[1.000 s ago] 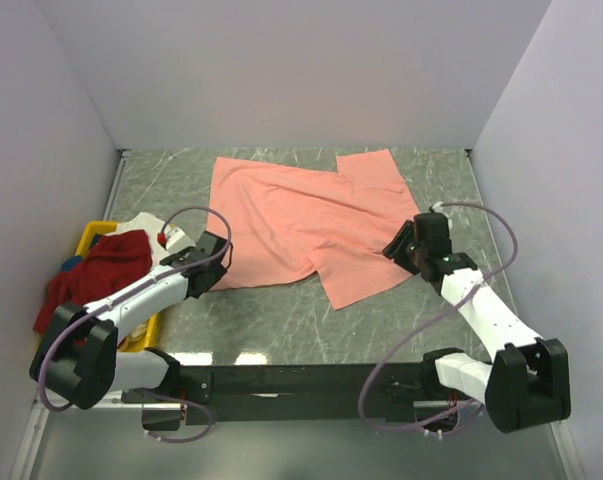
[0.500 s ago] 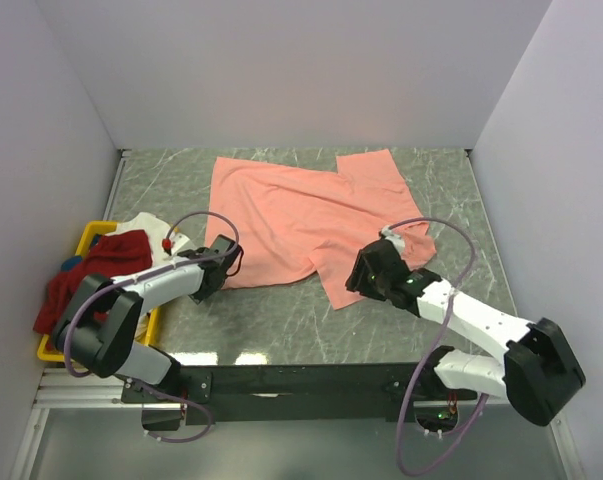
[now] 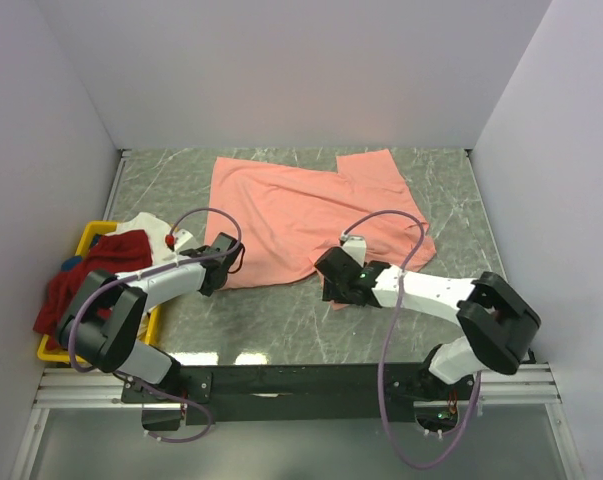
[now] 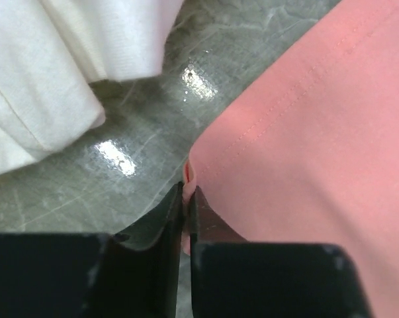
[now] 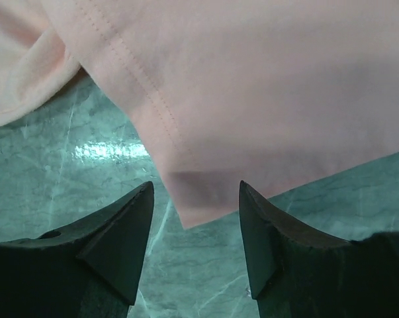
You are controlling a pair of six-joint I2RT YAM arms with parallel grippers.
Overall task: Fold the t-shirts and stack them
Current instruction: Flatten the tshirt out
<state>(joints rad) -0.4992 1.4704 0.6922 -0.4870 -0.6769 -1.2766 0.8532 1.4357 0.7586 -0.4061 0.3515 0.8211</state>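
While the left gripper (image 3: 225,266) sits almost where it was a second ago, at the near-left corner of the salmon-pink t-shirt (image 3: 301,215), the right gripper (image 3: 331,285) is in a very different place. A second ago it was over the shirt's right edge. Half a second ago it was partway across. Now it sits low at the near corner of the flap that points toward the arms.

The left wrist view shows the left jaws pressed together on the hemmed corner of the pink cloth (image 4: 298,152), with a sliver of fabric pinched between them and the white t-shirt (image 4: 47,73) just beyond. The right wrist view shows the right jaws apart, one on either side of the flap's corner (image 5: 252,99), which lies flat on the worktop (image 3: 271,320) and is not yet gripped.

The pink shirt itself lies spread over the middle of the worktop, much as it did before, and is rumpled and unfolded. The dark red t-shirt (image 3: 91,275) and the white one are heaped over the yellow bin (image 3: 87,236) at the left.

The shift likely means both near corners are about to be held, which is the setup for a first fold or for pulling the shirt straight. Closing on that loose corner looks like the next requirement. The task as a whole seems to be at an early stage.
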